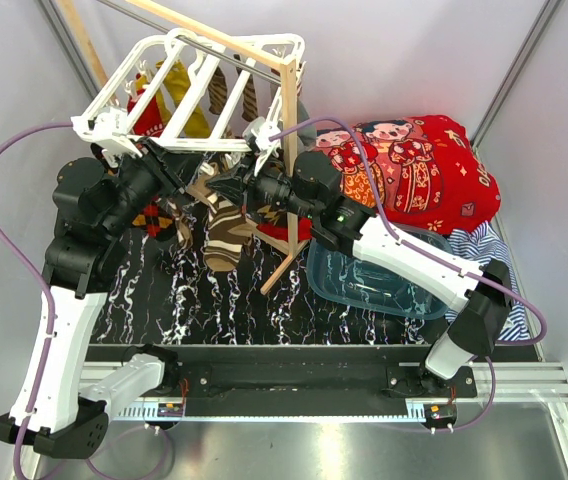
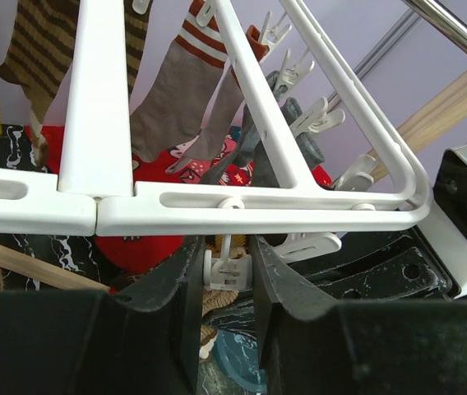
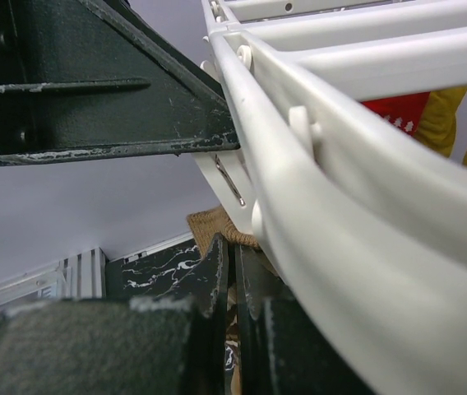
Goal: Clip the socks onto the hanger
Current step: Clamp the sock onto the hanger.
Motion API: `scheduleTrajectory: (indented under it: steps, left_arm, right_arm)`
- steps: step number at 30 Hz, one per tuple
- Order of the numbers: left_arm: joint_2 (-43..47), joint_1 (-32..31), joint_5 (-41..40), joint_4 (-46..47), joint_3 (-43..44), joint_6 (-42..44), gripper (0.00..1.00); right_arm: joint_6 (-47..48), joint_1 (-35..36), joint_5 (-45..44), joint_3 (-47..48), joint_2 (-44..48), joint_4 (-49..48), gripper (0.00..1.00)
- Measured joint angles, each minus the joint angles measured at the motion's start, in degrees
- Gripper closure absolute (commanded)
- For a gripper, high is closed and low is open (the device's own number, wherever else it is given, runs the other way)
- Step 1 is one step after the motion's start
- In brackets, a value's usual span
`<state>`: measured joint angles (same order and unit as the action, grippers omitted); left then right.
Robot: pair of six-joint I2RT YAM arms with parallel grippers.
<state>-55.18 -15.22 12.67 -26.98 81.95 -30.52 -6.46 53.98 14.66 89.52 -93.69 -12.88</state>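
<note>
**Clip pinched at the near rail, sock cuff brought up beside it**

Position. The hanger (image 2: 102, 99) hangs from the wooden rack (image 1: 286, 130) above the black marbled surface (image 1: 164, 300). Several socks hang from its far clips, among them a mustard yellow sock (image 1: 179, 92) and a grey-brown sock with a red-and-white cuff (image 2: 168, 99). The brown-and-cream striped sock (image 1: 226, 232) dangles below the near rail, between the two arms.

Fingers. The left gripper (image 2: 224, 251) reaches under the near rail, and its fingers (image 2: 168, 280) stand narrow, one on each side of a white clip (image 2: 221, 271). The right gripper (image 3: 232, 247) has its fingers (image 3: 217, 263) pressed together. A brown knit edge shows at their tips, which I take to be the striped sock's cuff. The contact itself is not clearly visible.

Handling.
- **Sock:** light, limp and stretchy. It will sag and fold wherever it is unsupported, so it is best held at the cuff edge, leaving a little fabric proud of the fingertips to feed in.
- **Clip:** small, sprung plastic that swings freely on its link. It should be squeezed on the tail ends, squarely, or it will probably twist out.
- **Hanger:** stiff but light, and it hangs free. Any sideways push is likely to swing or tilt the whole frame.

Risk. If the clip closes before the cuff sits deep enough, the sock may slip out.
</note>
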Motion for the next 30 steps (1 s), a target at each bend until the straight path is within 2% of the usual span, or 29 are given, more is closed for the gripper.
scheduleTrajectory:
  steps: [3,6,7,11,15,16,19,23,27,30]
  left_arm:
    - [0.00,0.00,-0.02,0.11,0.00,0.02,0.71]
    - [0.00,0.00,-0.02,0.04,0.00,0.00,0.59]
    - [0.02,0.00,0.02,-0.11,0.00,0.04,0.52]
    - [0.09,-0.02,0.42,-1.88,-0.02,0.22,0.41]
    - [0.20,-0.07,0.50,-3.61,-0.04,0.28,0.30]
    - [0.33,-0.07,0.50,-3.82,-0.04,0.42,0.28]
    - [0.92,-0.07,0.46,-4.26,-0.04,0.55,0.20]
    - [2.21,-0.07,0.33,-4.85,0.02,0.70,0.14]
    - [3.98,-0.07,-0.33,-5.81,0.07,1.09,0.02]
    - [6.10,-0.07,-1.25,-6.56,0.07,1.86,0.01]
  right_arm:
    - [0.11,0.00,0.00,0.24,0.00,0.37,1.00]
    - [0.15,0.00,-0.02,0.26,-0.02,0.46,1.00]
    - [0.17,0.00,-0.02,0.26,-0.02,0.46,1.00]
    - [0.17,0.00,-0.04,0.55,-0.02,0.28,0.96]
    - [0.13,0.00,-0.07,1.16,-0.02,0.11,0.77]
    - [0.17,0.00,-0.07,1.22,-0.02,0.00,0.66]
    - [0.28,0.00,-0.09,1.22,-0.02,-0.35,0.48]
    - [0.52,0.00,-0.22,1.22,0.04,-0.79,0.34]
    - [0.63,0.00,-0.52,-0.02,1.44,-0.76,0.24]
    - [0.66,-0.02,-0.59,-2.14,4.09,-0.55,0.18]
